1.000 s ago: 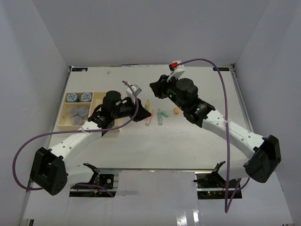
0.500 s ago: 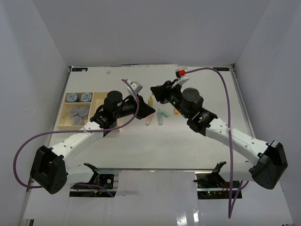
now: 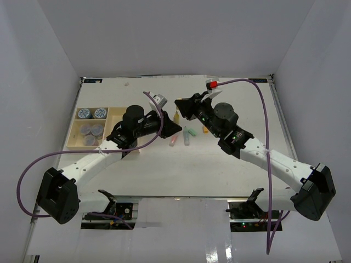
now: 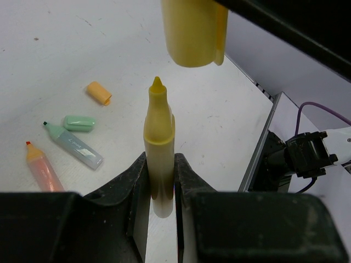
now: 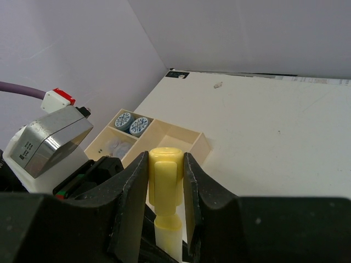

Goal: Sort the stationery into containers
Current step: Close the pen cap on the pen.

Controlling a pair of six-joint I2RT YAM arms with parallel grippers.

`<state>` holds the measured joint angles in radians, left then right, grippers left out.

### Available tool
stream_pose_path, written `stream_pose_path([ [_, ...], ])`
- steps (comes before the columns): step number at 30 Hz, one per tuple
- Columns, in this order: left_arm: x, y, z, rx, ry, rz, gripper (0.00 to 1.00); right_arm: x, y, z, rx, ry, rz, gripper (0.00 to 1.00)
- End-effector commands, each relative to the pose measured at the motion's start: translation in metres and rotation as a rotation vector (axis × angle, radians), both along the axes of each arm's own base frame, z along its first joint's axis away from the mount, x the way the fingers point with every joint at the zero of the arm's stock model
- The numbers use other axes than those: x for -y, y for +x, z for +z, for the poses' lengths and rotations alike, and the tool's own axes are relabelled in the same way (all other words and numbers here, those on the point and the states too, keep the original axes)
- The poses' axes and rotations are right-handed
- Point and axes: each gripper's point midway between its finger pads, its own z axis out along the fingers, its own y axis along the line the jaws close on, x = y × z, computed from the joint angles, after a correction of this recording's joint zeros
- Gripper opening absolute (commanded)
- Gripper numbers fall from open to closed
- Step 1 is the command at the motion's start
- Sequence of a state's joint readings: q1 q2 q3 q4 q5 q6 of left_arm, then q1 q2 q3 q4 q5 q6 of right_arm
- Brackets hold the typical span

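Item: yellow marker (image 4: 159, 137). My left gripper (image 4: 161, 178) is clamping it, my right gripper (image 5: 165, 183) is clamping the cap (image 5: 165, 164). I'm centring the cap over the tip (image 4: 157, 82) before pressing.

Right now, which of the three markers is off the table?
The yellow marker, clamped in the left gripper with its tip bare; the green marker and the pink marker lie flat on the table.

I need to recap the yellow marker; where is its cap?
In the left wrist view the yellow cap sits at top centre, clamped in the right gripper just beyond the uncapped tip of the yellow marker in the left gripper.
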<state>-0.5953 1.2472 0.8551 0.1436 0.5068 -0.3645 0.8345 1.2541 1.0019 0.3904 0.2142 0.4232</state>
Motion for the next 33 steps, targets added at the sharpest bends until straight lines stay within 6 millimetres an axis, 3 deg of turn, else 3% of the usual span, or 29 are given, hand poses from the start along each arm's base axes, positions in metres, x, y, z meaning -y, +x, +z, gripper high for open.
stream_pose_path([
  [1, 0.006, 0.003, 0.024, 0.050, -0.038, -0.008, 0.23, -0.004, -0.003, 0.014, 0.033, 0.053, 0.013, 0.08],
  [33, 0.006, 0.002, 0.035, 0.075, -0.051, -0.007, 0.22, -0.008, -0.001, -0.019, 0.002, -0.067, -0.026, 0.08],
])
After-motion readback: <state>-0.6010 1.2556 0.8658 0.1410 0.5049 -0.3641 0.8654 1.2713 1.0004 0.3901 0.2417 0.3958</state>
